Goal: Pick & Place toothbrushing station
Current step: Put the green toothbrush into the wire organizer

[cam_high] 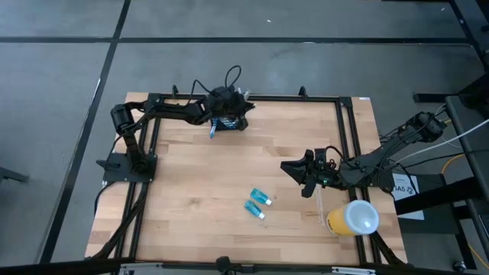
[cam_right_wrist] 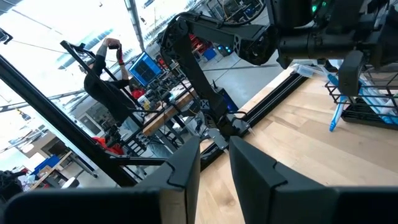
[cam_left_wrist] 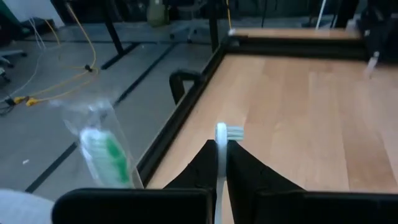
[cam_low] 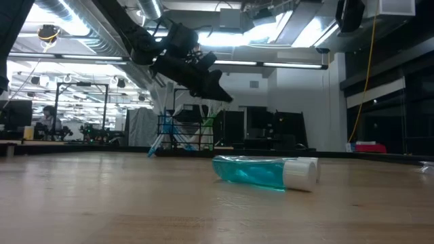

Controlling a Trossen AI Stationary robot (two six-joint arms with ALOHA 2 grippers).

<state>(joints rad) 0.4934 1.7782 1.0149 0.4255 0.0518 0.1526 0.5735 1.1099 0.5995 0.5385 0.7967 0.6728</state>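
Note:
The toothbrushing station, a low black mesh holder (cam_high: 229, 124) (cam_right_wrist: 370, 109), stands at the table's far edge. A blue toothbrush (cam_high: 212, 131) leans out of its left side. My left gripper (cam_high: 233, 103) (cam_left_wrist: 219, 146) hovers just above the holder and is shut on a white toothbrush (cam_left_wrist: 229, 132) with green-white bristles. My right gripper (cam_high: 294, 176) (cam_right_wrist: 214, 158) waits mostly shut over the table's right middle, with nothing between its fingers. My left gripper pinches the white toothbrush's neck (cam_left_wrist: 220, 139), just under the head, between its two fingers. The head shows past the fingertips. The fingers come nearly level from the table's left. Where the handle's lower end sits is hidden by the gripper.
Two blue toothpaste tubes (cam_high: 260, 197) (cam_high: 254, 208) lie near the table's front middle. A yellow cup with a white lid (cam_high: 353, 218) lies at the front right. A green brush in a clear wrapper (cam_left_wrist: 102, 149) shows beside my left gripper. A black frame (cam_high: 340, 137) rims the table.

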